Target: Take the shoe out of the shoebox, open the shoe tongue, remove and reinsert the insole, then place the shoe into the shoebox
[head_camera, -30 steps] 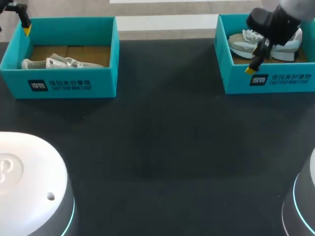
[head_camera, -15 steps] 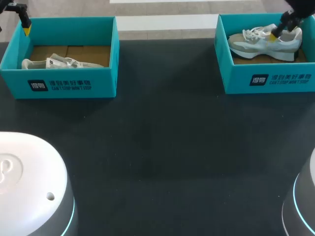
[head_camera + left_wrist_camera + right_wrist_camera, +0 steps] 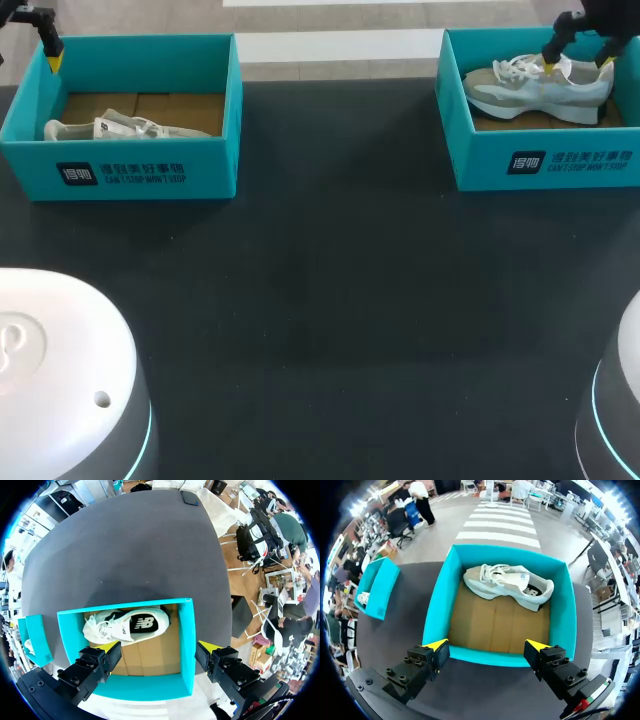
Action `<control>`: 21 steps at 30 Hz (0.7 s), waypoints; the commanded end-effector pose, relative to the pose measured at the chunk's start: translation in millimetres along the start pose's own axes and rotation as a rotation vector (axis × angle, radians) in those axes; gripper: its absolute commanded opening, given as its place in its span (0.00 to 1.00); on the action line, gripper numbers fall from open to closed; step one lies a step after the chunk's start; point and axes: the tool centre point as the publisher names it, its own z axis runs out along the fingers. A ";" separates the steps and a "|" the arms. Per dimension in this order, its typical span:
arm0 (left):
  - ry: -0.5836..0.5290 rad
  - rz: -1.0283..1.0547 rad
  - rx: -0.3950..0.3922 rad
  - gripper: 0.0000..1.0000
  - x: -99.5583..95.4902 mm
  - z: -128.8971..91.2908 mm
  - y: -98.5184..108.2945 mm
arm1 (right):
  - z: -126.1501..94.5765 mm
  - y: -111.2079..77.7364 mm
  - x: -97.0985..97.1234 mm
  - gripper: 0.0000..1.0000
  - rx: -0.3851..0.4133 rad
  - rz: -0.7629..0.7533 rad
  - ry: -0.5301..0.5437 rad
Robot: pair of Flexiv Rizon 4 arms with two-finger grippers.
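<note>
Right gripper (image 3: 575, 62) swung off the box's (image 3: 545, 165) front wall, fingers spread now, shoe (image 3: 540, 88) just ahead of it.

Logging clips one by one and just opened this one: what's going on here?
Two teal shoeboxes sit on the dark table, a pale shoe in each. The right gripper hangs open above the right shoebox, over the right shoe, holding nothing. The left gripper is open above the left shoebox; the left shoe lies inside, untouched. Neither shoe is out yet.
</note>
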 end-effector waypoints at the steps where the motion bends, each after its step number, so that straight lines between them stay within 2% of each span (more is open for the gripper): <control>1: 0.002 0.000 0.000 1.00 0.0 -0.4 -0.4 | 3.0 -0.7 -1.4 1.00 0.023 0.036 -0.046; 4: 0.002 0.000 0.000 1.00 0.0 -0.4 -0.4 | 21.8 8.7 -21.5 1.00 0.083 0.047 -0.153; 11: 0.002 0.000 0.000 1.00 0.0 -0.4 -0.4 | 55.9 46.2 -69.3 1.00 0.077 0.235 -0.212; 13: 0.002 0.000 0.000 1.00 0.0 -0.4 -0.4 | 65.8 56.7 -83.6 1.00 0.082 0.236 -0.267; 21: 0.002 0.000 0.000 1.00 0.0 -0.4 -0.4 | 93.6 79.2 -118.3 1.00 0.122 0.364 -0.272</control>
